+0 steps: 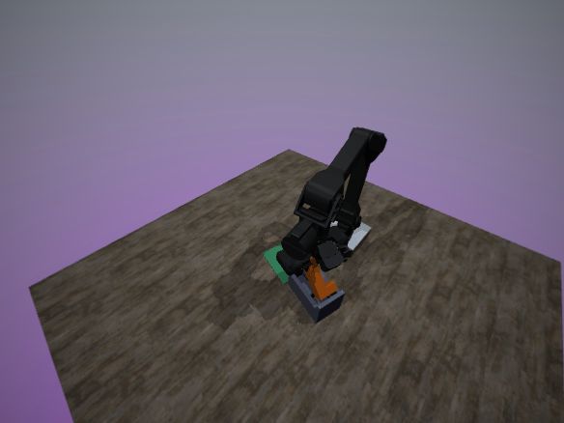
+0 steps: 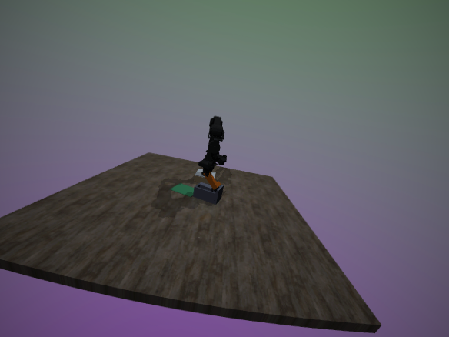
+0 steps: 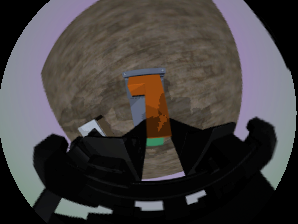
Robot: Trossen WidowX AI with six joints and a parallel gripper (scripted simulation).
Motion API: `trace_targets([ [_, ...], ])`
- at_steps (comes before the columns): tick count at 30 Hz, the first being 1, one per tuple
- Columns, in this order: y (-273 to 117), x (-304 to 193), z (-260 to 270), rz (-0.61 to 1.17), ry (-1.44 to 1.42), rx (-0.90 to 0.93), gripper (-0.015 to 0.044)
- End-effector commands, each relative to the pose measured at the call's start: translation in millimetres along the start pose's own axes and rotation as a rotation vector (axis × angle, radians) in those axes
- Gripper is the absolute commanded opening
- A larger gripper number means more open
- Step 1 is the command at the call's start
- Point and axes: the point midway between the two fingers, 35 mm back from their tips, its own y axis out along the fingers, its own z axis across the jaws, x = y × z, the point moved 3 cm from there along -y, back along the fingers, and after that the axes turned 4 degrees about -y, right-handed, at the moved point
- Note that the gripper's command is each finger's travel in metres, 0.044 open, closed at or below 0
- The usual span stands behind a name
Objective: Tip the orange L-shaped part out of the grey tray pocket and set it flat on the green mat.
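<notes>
- Black parallel-jaw gripper (image 1: 313, 261) clamped partway shut on the raised straight end of the orange L-shaped part (image 1: 321, 284), pinched there because only that tipped-up end offered anything to grab.
- Part slanting steeply, upper end in the gripper, L-shaped foot low inside the grey tray (image 1: 319, 306); probably not yet free of the pocket, though too small in the exterior view to be sure.
- Tray walls close around the foot, so a fairly straight upward pull looks safest before any sideways move.
- Flat green mat (image 2: 181, 189) just beside the tray, partly hidden under the arm from above.
- Beyond, wide brown wooden worktop (image 2: 238, 254), edges well apart.
</notes>
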Motion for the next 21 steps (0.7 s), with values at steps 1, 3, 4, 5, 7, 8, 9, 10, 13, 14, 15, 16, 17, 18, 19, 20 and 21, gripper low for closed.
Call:
trace_targets([
  [1, -7, 1, 0, -0.007, -0.007, -0.002, 0.0],
  [3, -10, 1, 0, -0.007, -0.007, -0.002, 0.0],
  [4, -9, 1, 0, -0.007, -0.007, -0.002, 0.0],
  [5, -8, 1, 0, -0.007, -0.007, -0.002, 0.0],
  [7, -9, 1, 0, -0.007, -0.007, -0.002, 0.0],
  [8, -9, 1, 0, -0.007, -0.007, -0.002, 0.0],
  [9, -10, 1, 0, -0.007, -0.007, -0.002, 0.0],
  [10, -11, 1, 0, -0.007, -0.007, -0.002, 0.0],
  [13, -12, -2, 0, -0.006, -0.007, -0.002, 0.0],
  [14, -12, -4, 0, -0.006, -0.007, -0.002, 0.0],
  [15, -12, -6, 1, -0.006, -0.007, -0.002, 0.0],
  [16, -11, -9, 1, -0.006, -0.007, -0.002, 0.0],
  [17, -11, -13, 1, -0.005, -0.007, -0.002, 0.0],
  [18, -11, -17, 2, -0.005, -0.007, -0.002, 0.0],
  [19, -10, -22, 2, -0.005, -0.007, -0.002, 0.0],
  [20, -10, -26, 3, -0.004, -0.007, -0.002, 0.0],
  [21, -10, -30, 3, -0.004, -0.007, -0.002, 0.0],
])
